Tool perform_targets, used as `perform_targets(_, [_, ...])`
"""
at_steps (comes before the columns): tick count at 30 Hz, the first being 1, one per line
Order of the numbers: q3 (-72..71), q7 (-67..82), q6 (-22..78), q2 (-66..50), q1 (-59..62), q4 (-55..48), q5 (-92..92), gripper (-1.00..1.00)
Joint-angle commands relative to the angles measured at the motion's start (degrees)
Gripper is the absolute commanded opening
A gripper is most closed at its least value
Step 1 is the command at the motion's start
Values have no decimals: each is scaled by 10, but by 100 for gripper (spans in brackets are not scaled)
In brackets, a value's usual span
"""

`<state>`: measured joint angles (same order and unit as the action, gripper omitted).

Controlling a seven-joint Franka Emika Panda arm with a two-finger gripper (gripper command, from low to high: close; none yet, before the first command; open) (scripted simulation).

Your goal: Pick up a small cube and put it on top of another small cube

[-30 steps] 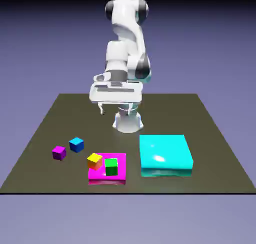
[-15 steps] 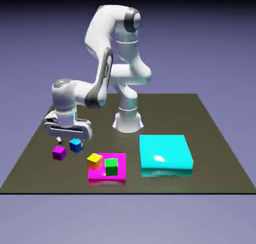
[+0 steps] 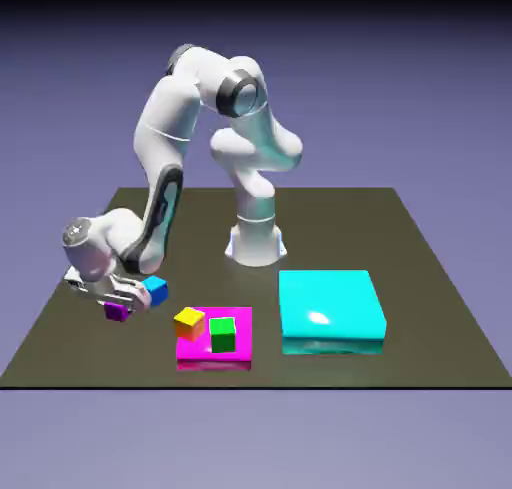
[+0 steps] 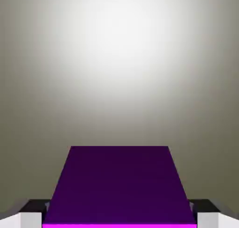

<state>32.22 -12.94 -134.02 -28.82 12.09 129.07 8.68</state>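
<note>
The small purple cube (image 3: 117, 313) sits on the dark table at the exterior view's left, half covered by my hand. My gripper (image 3: 114, 303) is lowered onto it and shut on it. In the hand view the purple cube (image 4: 119, 185) fills the space between my gripper's (image 4: 119, 218) two fingertips (image 4: 32, 208), which press its sides. The small green cube (image 3: 223, 334) rests on a flat magenta slab (image 3: 240, 317) toward the front middle, well apart from my hand.
A blue cube (image 3: 156, 290) lies right beside my hand, very close to the purple one. A yellow-orange cube (image 3: 189, 323) sits on the slab's left edge next to the green cube. A large cyan block (image 3: 330, 312) stands to the right.
The arm swung down from above the table's middle to the exterior view's left and dropped onto the purple cube. The jaws went from wide open to shut on it.
</note>
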Motion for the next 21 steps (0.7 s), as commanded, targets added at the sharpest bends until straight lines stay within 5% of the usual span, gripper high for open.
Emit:
perform_targets(1, [12,-9,23,21,-10,-4,-14,-100])
perform_targets(15, [-121,20,172,166,-291,-69,-192,-100])
perform_targets(20, [-122,22,73,113,-277,-22,-186,-100])
perform_targets(21, [-122,22,73,113,-277,-22,-186,100])
